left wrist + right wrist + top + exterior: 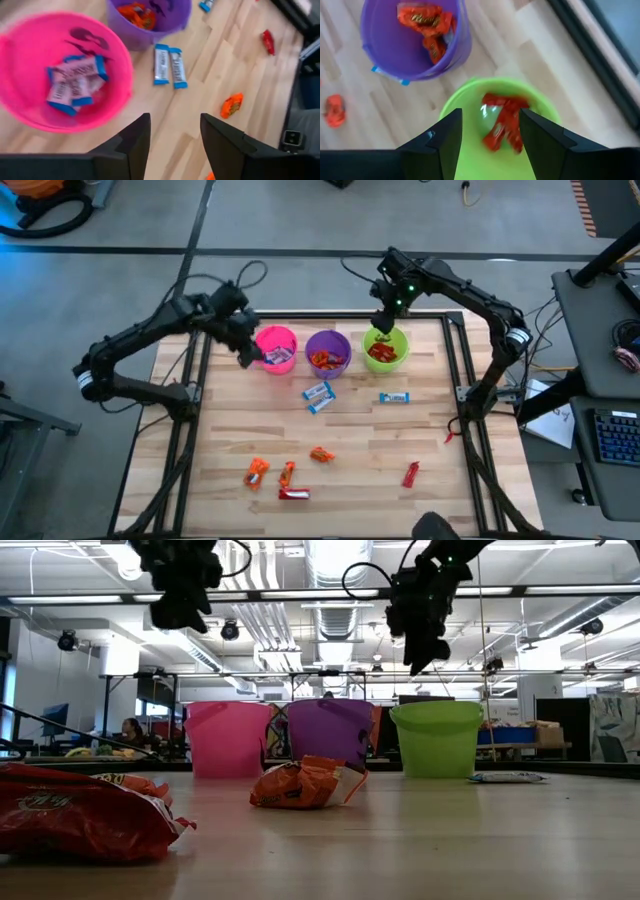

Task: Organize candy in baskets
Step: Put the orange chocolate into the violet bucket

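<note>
Right wrist view: the right gripper (487,135) is seen spread, empty, above the green basket (455,107). The left gripper (172,137) is spread, empty, beside the pink basket (30,37).

High view: slanting down over the whole table (350,440).
Low view: tabletop level, facing the room.
Wrist views: close, downward; both show the purple bucket (150,20).

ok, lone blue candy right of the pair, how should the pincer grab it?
The single blue candy lies flat with its long axis across the table and clear wood around it. Probably come straight down from above and pinch its middle across the narrow width, fingers on the two long edges.
</note>
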